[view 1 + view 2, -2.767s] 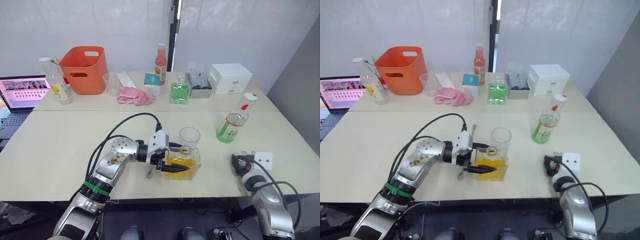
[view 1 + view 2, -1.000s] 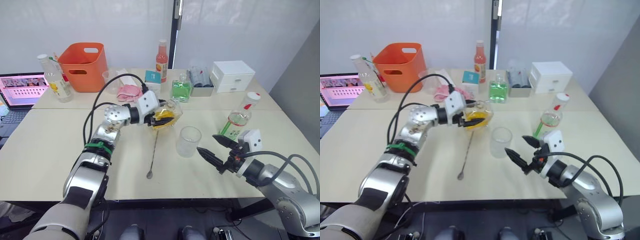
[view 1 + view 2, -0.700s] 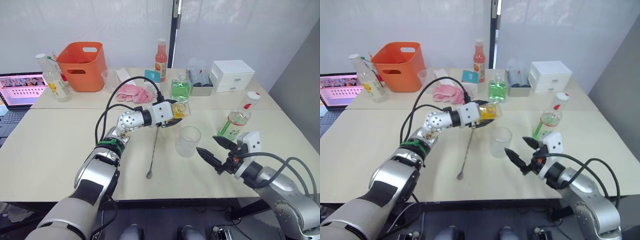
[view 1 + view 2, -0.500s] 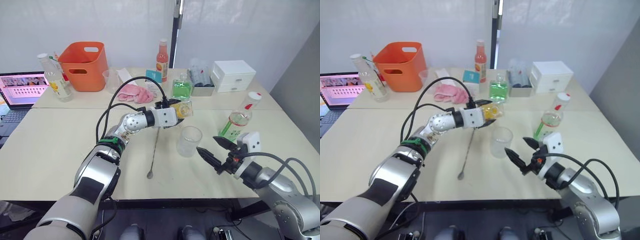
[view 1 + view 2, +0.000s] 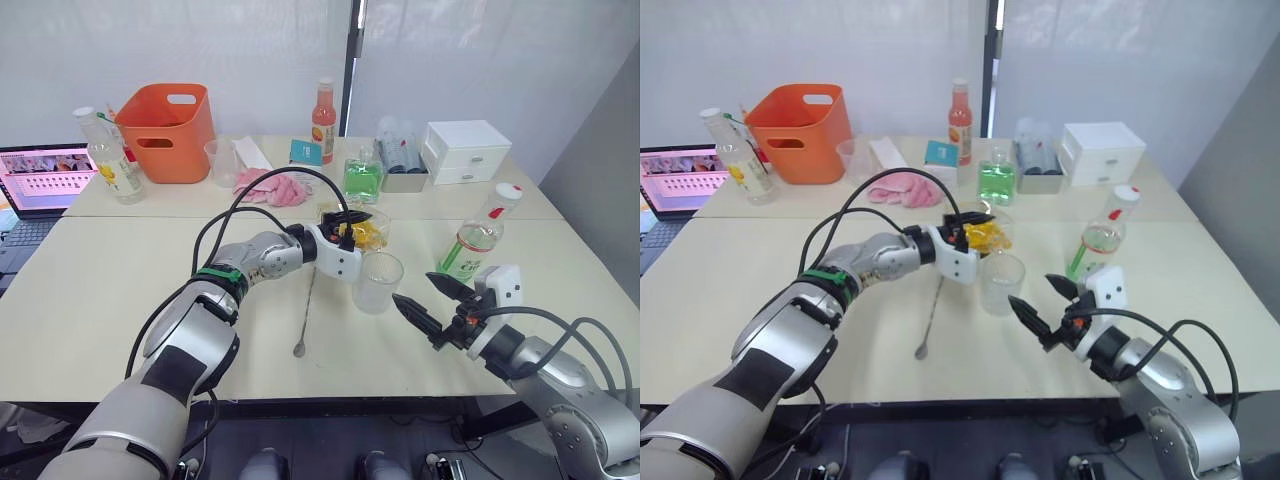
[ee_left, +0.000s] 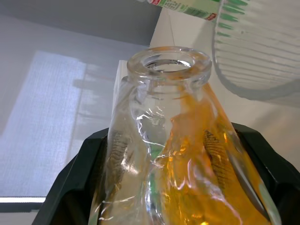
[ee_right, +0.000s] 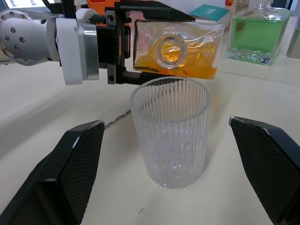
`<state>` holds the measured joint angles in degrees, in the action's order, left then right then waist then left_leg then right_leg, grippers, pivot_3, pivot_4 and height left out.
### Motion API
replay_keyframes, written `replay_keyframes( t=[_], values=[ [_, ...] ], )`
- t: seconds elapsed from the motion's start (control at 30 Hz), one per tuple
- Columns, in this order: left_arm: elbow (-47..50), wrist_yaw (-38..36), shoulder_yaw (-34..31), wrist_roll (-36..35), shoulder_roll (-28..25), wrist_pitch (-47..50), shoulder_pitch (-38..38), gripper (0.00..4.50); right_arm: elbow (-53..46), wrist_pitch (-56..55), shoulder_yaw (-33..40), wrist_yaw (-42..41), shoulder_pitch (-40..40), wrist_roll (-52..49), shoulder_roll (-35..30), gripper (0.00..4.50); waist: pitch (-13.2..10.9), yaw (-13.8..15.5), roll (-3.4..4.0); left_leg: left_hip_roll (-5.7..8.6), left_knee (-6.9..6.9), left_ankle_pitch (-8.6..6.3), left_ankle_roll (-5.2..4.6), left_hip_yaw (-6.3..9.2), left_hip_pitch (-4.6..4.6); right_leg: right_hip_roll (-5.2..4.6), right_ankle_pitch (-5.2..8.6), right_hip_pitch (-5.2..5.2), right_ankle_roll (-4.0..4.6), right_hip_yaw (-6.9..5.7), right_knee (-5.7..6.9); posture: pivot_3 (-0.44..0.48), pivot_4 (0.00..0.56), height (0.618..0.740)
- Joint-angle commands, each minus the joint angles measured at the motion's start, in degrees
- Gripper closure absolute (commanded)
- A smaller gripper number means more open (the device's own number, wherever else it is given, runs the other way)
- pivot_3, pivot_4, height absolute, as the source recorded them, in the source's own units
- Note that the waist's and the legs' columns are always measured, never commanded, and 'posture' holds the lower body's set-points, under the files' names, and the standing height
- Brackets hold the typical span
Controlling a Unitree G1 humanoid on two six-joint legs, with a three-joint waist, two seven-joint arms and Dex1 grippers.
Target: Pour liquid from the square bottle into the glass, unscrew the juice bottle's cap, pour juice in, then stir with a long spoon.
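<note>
My left gripper (image 5: 351,226) is shut on the square bottle (image 5: 366,233) of yellow-orange liquid. The bottle lies tipped on its side, its open mouth (image 7: 167,50) just behind and above the rim of the glass (image 5: 377,283). The ribbed glass (image 7: 169,136) stands upright on the table and looks empty. My right gripper (image 5: 413,288) is open at the glass's front right, its fingers (image 7: 79,164) spread wide and clear of it. The juice bottle (image 5: 468,243) with its cap (image 5: 500,194) on stands to the right. The long spoon (image 5: 306,300) lies flat to the left of the glass.
Along the back stand an orange basket (image 5: 165,135), a yellow-labelled bottle (image 5: 110,165), a measuring cup (image 5: 221,164), a pink cloth (image 5: 275,188), an orange-red bottle (image 5: 323,118), a green square bottle (image 5: 362,178) and a white drawer box (image 5: 462,152). A laptop (image 5: 45,185) sits far left.
My left gripper has carried the square bottle back from in front of the glass to behind it and turned it on its side. The right gripper has come up and opened beside the glass.
</note>
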<state>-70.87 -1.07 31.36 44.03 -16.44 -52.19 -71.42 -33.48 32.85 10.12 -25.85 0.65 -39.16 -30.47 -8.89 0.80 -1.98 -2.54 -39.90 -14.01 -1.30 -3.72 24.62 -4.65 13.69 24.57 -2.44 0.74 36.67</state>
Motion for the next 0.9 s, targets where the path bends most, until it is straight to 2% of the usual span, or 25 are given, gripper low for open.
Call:
replay_keyframes(
  t=[0.03, 0.9],
  values=[
    [1.48, 6.22, -0.04, 0.87, -0.37, 0.02, -4.69, 1.7, -2.45, 0.0, 1.67, 0.3, 0.05, -1.29, 0.06, 0.0, 0.0, 0.02, 0.0, 0.0, 0.0, 0.0, 0.0, 0.0, 0.0, 0.0, 0.0, 0.0, 0.0, 0.0, 0.01, 0.0, 0.15, 0.715],
    [0.37, 20.63, 8.13, 10.28, 0.65, 3.34, -8.28, 1.7, -3.32, 0.37, 1.21, 3.0, 0.83, -2.38, 1.41, 0.0, 0.0, 0.06, 0.0, 0.02, -0.04, 0.0, 0.01, -0.01, 0.02, -0.01, 0.0, 0.01, 0.0, -0.01, 0.05, 0.0, 0.15, 0.715]
  ],
)
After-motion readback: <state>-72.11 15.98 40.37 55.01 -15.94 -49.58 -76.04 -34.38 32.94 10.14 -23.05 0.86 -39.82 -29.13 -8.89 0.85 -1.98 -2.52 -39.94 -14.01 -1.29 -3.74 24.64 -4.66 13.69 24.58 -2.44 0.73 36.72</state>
